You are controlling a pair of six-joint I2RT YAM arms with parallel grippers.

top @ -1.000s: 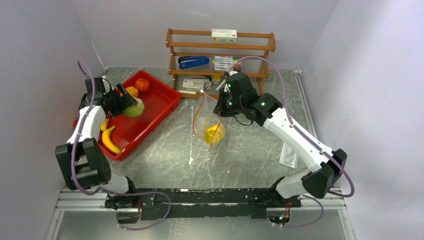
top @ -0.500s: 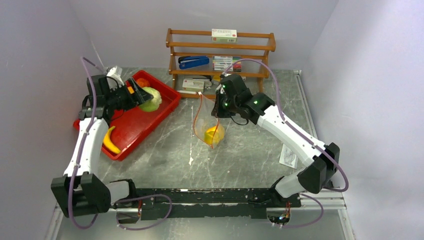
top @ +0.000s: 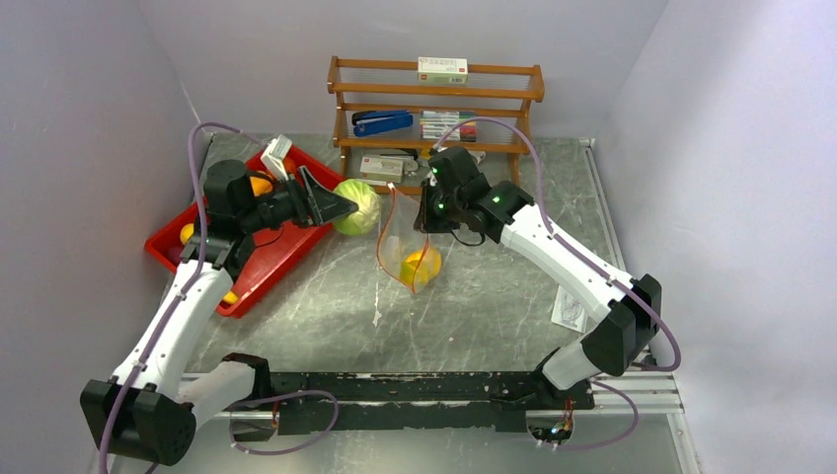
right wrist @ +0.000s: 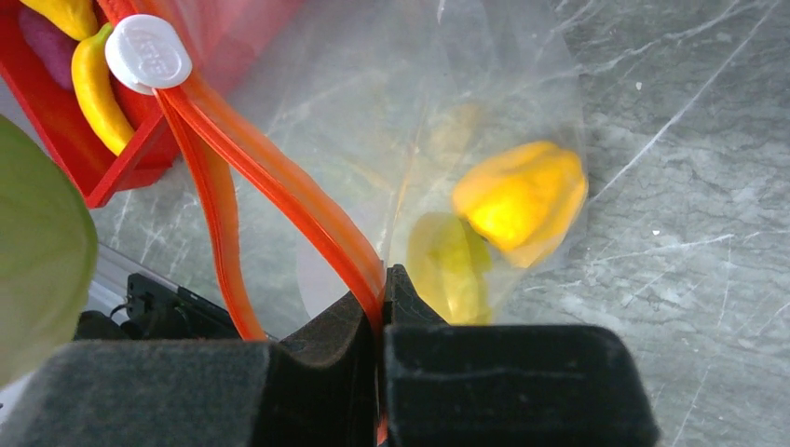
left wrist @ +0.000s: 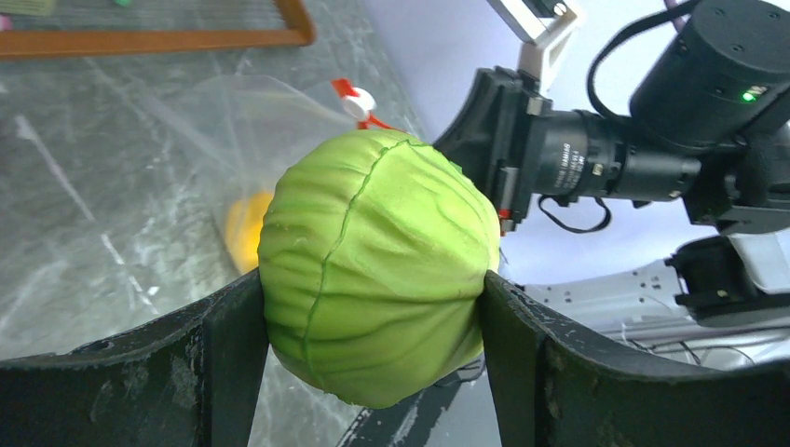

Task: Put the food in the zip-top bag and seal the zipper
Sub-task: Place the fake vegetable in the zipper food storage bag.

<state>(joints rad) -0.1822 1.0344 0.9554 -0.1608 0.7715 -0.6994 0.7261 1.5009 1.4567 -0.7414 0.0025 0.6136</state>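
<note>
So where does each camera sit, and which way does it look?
Top external: above and behind the arms, looking down on the table, red tray and shelf; both arms show.
Left wrist: on the left arm, facing the zip-top bag; left gripper holds the green cabbage.
Right wrist: on the right arm, looking down into the bag; right gripper pinches the zipper.
Shared: both wrist views show the green cabbage.

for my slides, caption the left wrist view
The left jaws clamp a green cabbage, with the clear bag just beyond it.
</note>
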